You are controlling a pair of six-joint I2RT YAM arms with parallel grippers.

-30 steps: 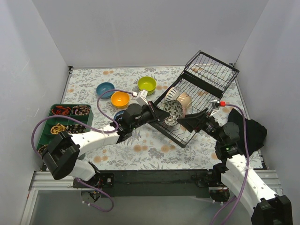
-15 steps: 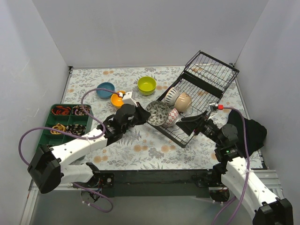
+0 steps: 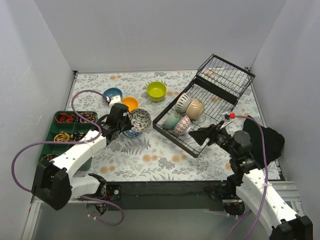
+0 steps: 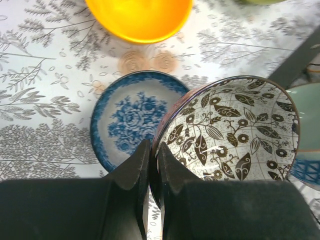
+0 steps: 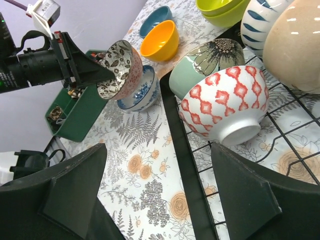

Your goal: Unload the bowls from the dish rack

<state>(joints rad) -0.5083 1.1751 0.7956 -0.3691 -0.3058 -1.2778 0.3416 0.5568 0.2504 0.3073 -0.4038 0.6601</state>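
Fingers of the left gripper (image 4: 151,150) are pinching the rim of the leaf bowl (image 4: 230,130), one finger inside and one outside. This bowl is out of the dish rack (image 3: 210,100) and over the table (image 3: 165,155). It is tipping up on its side. It is hanging just over the edge of the blue flower bowl (image 4: 127,122), which is sitting flat on the table. I cannot tell if the two bowls are touching. The orange bowl (image 4: 137,17) is sitting just past them.

The right gripper (image 5: 160,200) is spreading its fingers wide and is holding nothing. It is waiting at the near side of the rack.

The red bowl (image 5: 222,107) is lying right in front of those open fingers, inside the rack. It is leaning on its side, with its white bottom pointing toward the fingers and its mouth pointing away. The green bowl (image 5: 200,62) is leaning just behind it, touching it.

The right arm is much nearer to the rack, and the left arm is busy. I think the right arm is going to reach straight ahead for the red bowl. It may need to grab the rim, not the round bottom.
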